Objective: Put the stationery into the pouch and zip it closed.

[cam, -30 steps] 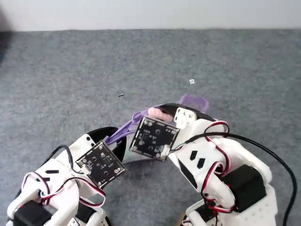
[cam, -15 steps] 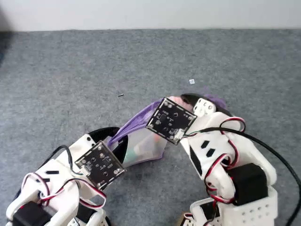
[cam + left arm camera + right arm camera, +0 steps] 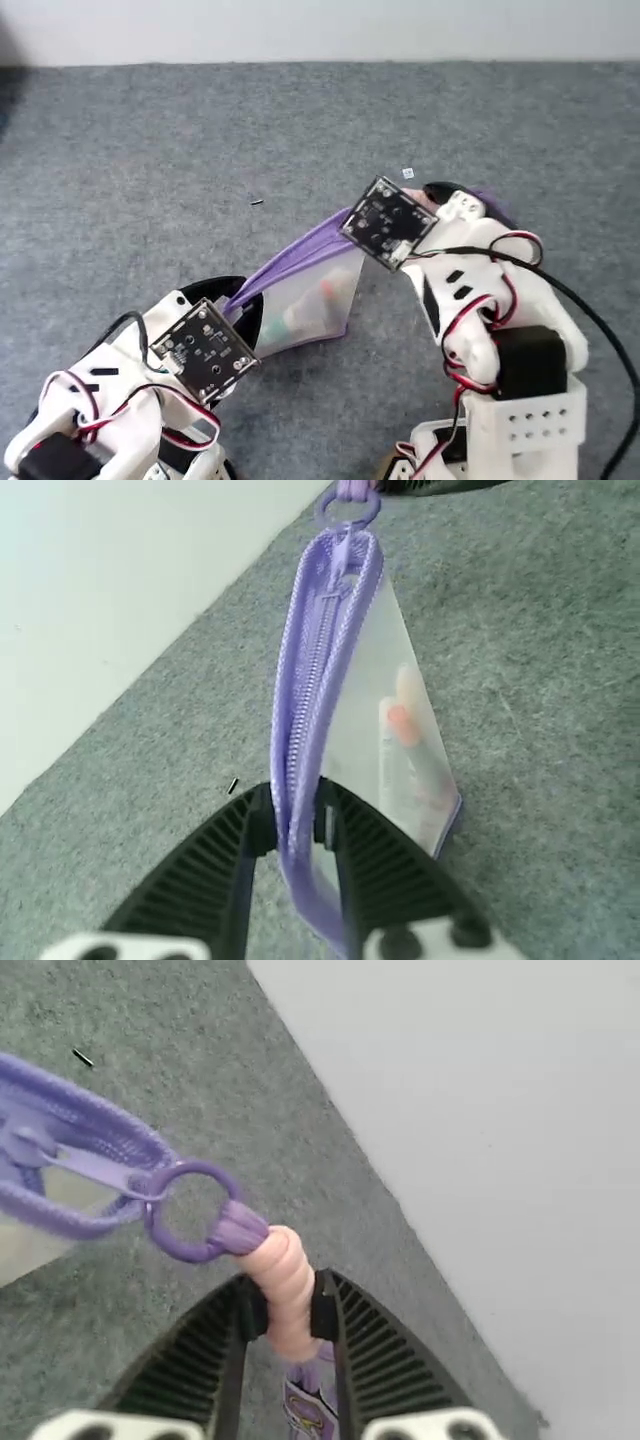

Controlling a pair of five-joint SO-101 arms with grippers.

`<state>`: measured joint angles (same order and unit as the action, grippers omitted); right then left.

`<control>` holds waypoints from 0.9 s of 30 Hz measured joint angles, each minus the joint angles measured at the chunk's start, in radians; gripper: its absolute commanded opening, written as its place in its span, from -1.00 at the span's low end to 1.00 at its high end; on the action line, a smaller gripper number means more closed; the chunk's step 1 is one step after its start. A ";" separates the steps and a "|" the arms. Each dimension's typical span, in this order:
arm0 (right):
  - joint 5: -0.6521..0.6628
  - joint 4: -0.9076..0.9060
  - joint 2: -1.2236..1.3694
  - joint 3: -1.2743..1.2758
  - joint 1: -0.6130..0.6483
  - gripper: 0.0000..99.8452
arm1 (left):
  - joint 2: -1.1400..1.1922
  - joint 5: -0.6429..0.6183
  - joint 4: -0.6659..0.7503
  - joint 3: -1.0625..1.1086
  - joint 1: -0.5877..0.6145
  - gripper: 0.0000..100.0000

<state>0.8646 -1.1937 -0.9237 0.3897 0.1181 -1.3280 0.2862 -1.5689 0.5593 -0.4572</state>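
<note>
A clear pouch (image 3: pixel 312 300) with a purple zipper edge (image 3: pixel 318 670) hangs stretched between my two grippers above the grey table. Stationery (image 3: pixel 405 742) lies inside it. My left gripper (image 3: pixel 295 825) is shut on the zipper edge at the pouch's near end. At the far end the zipper slider carries a purple ring (image 3: pixel 190 1212) with a pink ribbed charm (image 3: pixel 285 1295) on it. My right gripper (image 3: pixel 288 1305) is shut on that charm, and it holds the pull taut at the pouch's far right end (image 3: pixel 440 200). The zipper teeth look closed along the visible length.
Grey carpet-like table surface (image 3: pixel 200 130) extends to a pale wall at the back. A small white scrap (image 3: pixel 407 173) and a tiny dark fleck (image 3: pixel 257 203) lie on it beyond the pouch.
My right gripper has pulled the zipper charm to the right and away from the left arm, stretching the pouch out straight. The left arm has shifted slightly while holding its end.
</note>
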 measured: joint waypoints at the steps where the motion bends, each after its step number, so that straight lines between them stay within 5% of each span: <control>1: 0.000 0.006 0.000 0.005 -0.017 -0.99 | 0.000 0.000 -0.002 0.000 0.000 -0.98; 9: 0.003 0.080 0.008 0.055 -0.149 -0.99 | -0.014 0.000 -0.031 -0.018 0.008 -0.98; 22: -0.072 0.084 0.008 0.054 -0.149 -0.99 | -0.012 0.000 -0.031 -0.018 0.006 -0.86; 27: -0.109 0.095 0.006 0.138 -0.153 -0.99 | -0.012 -0.135 -0.014 -0.018 0.006 -0.79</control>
<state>0.7557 -1.0986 -0.9175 0.5278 -0.0353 -1.3403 0.1511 -1.5827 0.5409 -0.4511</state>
